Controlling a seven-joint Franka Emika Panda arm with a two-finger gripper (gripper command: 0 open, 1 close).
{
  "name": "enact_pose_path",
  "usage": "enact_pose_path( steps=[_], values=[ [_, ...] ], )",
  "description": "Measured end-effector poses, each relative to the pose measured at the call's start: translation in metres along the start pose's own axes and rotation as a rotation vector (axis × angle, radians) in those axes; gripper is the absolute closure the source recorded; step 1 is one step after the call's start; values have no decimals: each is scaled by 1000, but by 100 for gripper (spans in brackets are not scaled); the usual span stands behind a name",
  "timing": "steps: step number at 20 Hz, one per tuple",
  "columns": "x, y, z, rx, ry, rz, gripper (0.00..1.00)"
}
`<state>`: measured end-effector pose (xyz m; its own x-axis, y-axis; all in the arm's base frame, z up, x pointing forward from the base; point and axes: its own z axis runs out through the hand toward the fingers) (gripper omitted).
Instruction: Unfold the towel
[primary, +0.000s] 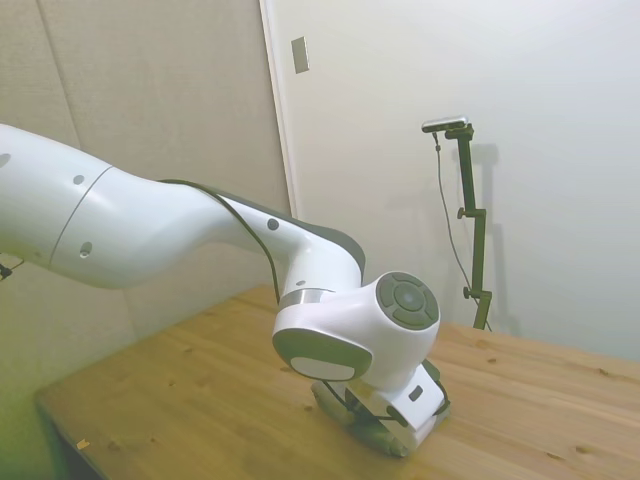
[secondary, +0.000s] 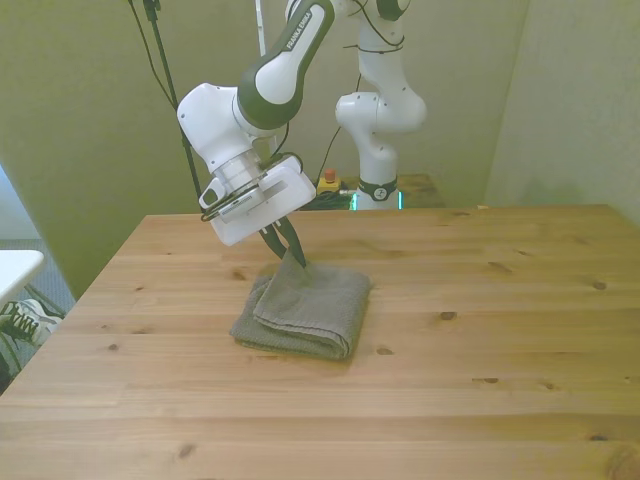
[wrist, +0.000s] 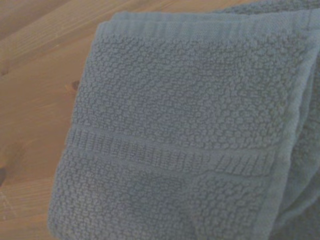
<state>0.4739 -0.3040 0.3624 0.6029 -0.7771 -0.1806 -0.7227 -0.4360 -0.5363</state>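
- The white robot arm (secondary: 265, 85) reached down over the wooden tabletop (secondary: 480, 330), its hand (secondary: 292, 252) tilted, with the dark fingers drawn together on the far corner of the towel (secondary: 305, 308).
- That pinched corner stood peaked above the rest of the cloth, which lay folded in thick layers, left of centre in the front view.
- From the side, the arm's wrist housing (primary: 360, 335) hid most of the towel (primary: 385, 432); only a strip showed beneath it.
- Up close, the towel (wrist: 190, 130) showed a nubbly terry weave, a flat woven band and a hemmed edge over the wood grain (wrist: 35, 75).
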Motion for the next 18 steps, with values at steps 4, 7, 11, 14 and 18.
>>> enact_pose_path(
  steps=[4,7,11,14,18],
  values=[
    [0,-5,-2,3,0,-9,100],
    [-1,-15,-5,9,-4,-28,100],
    [-9,-46,-14,22,9,-77,100],
    [-23,-74,-14,25,5,-113,100],
    [-46,-114,-6,24,2,-157,100]
  ],
)
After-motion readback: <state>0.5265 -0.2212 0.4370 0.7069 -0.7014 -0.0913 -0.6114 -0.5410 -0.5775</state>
